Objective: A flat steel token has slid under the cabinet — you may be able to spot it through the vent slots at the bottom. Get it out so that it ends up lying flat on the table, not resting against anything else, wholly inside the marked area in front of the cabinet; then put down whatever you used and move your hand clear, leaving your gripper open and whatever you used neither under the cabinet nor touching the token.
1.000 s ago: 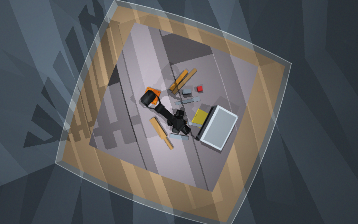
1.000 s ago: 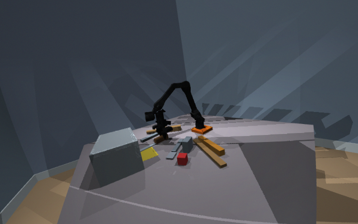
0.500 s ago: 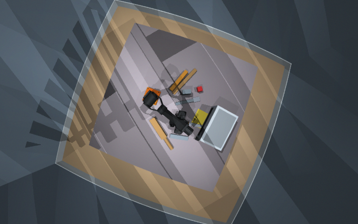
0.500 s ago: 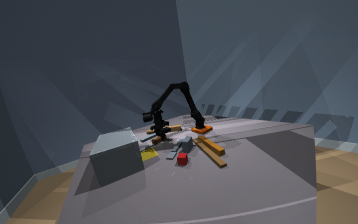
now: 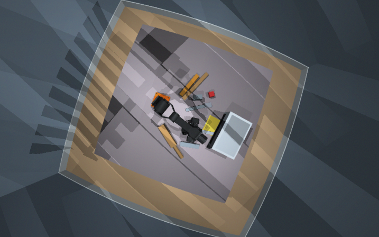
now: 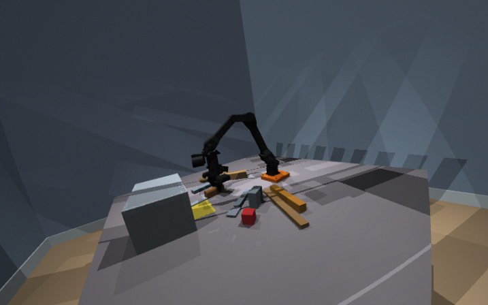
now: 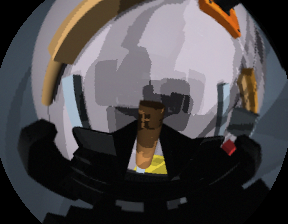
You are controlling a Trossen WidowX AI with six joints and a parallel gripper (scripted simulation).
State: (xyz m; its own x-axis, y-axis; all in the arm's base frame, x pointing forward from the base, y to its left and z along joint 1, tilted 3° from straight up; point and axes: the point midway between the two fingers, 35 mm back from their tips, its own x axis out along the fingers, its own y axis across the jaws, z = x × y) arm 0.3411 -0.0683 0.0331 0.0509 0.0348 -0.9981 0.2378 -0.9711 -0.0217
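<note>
Pinching brown handle in gripper, I work pale blade over yellow area, right of centre in top view. Token unseen, presumably under cabinet; retrieval, tool release, withdrawal all remain.

Right of centre from above, a pale boxy cabinet stands by a flat yellow patch, a brown-handled tool reaching over its edge

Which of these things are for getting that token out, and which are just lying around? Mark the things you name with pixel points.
For the job:
- brown-handled tool (image 6: 211, 192) (image 7: 149, 131), gripped
- yellow area (image 5: 211, 123) (image 6: 203, 210) (image 7: 157, 164)
- cabinet (image 5: 232, 135) (image 6: 160, 223)

Apparently just lying about:
- red cube (image 5: 211, 94) (image 6: 248, 216) (image 7: 228, 147)
- gray block (image 5: 197, 97) (image 6: 254, 197) (image 7: 242, 120)
</note>
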